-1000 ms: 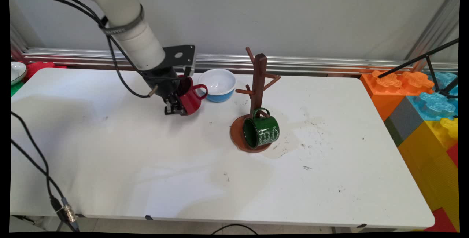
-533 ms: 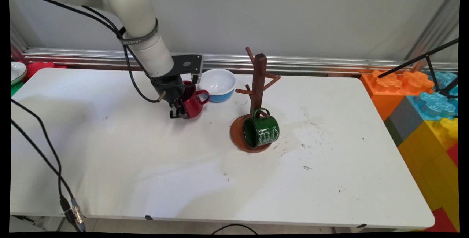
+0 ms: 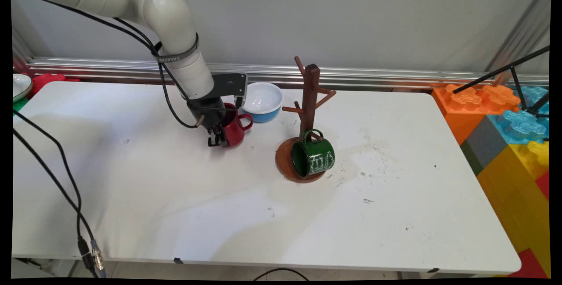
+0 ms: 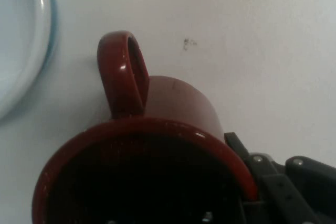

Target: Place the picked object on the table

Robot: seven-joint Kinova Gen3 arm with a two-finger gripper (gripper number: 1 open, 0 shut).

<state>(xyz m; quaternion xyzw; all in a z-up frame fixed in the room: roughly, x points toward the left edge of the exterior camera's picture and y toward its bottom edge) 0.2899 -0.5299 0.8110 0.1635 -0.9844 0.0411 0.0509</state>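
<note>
My gripper (image 3: pixel 218 138) is shut on the rim of a red mug (image 3: pixel 235 129), one finger inside the cup and one outside. The mug hangs tilted just above the white table (image 3: pixel 131 179), its handle pointing right toward the blue-and-white bowl (image 3: pixel 262 100). In the hand view the red mug (image 4: pixel 157 129) fills the lower half with its handle up, and the black finger linkage clamps its wall at the lower right. To the right stands a wooden mug tree (image 3: pixel 309 100) with a green mug (image 3: pixel 314 157) hanging by its handle from a low peg.
Big orange, blue and yellow toy blocks (image 3: pixel 505 122) are stacked past the table's right edge. A white dish (image 3: pixel 19 85) and something red sit at the far left. Black cables (image 3: pixel 66 179) hang at the left. The bowl's rim (image 4: pixel 31 51) shows in the hand view.
The arm has carried the red mug almost straight down, nearer the table and the bowl. The green mug and the mug tree have stayed put.
</note>
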